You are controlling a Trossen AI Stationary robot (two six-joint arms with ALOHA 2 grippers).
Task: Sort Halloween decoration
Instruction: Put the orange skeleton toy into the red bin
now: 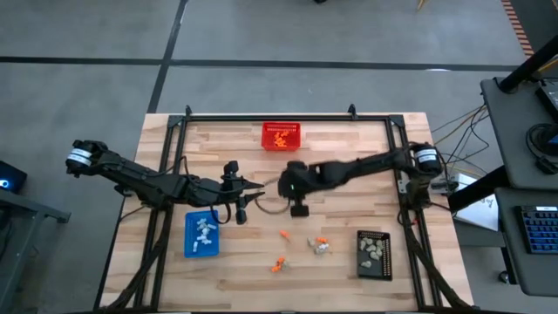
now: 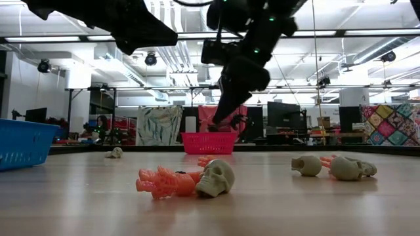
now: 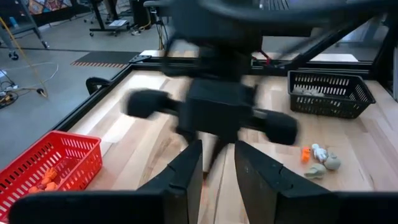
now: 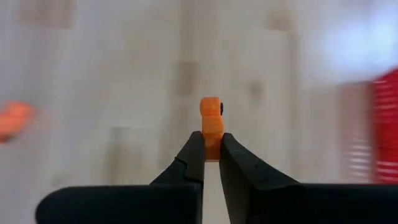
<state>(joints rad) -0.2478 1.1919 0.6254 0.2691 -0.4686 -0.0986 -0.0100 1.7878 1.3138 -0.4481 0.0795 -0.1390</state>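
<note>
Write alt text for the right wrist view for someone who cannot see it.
The right gripper is shut on a tiny bright orange plastic trinket pinched between its two dark fingertips, above a blurred pale wooden tabletop. The red mesh basket shows at one edge.

- The bench (image 1: 349, 270) top is pale wooden planks with visible grain, a smooth, faintly sheeny finish in the low view.
- The red basket (image 3: 59, 155) looks like moulded plastic mesh, slightly glossy.
- The black basket (image 3: 329, 94) has the same open plastic lattice, matt.
- The blue tray (image 2: 23, 143) is ribbed plastic with a dull sheen.
- The skull trinkets (image 2: 216, 178) look like smooth beige plastic; the orange figure (image 2: 163, 182) beside one is waxy, knobbly plastic.
- The right tool (image 4: 210, 155) has matt black fingers (image 4: 186, 163), smooth-faced, pinching an orange plastic trinket (image 4: 211, 121).
- The left tool (image 3: 217, 168) shows the same matt black finish.
</note>
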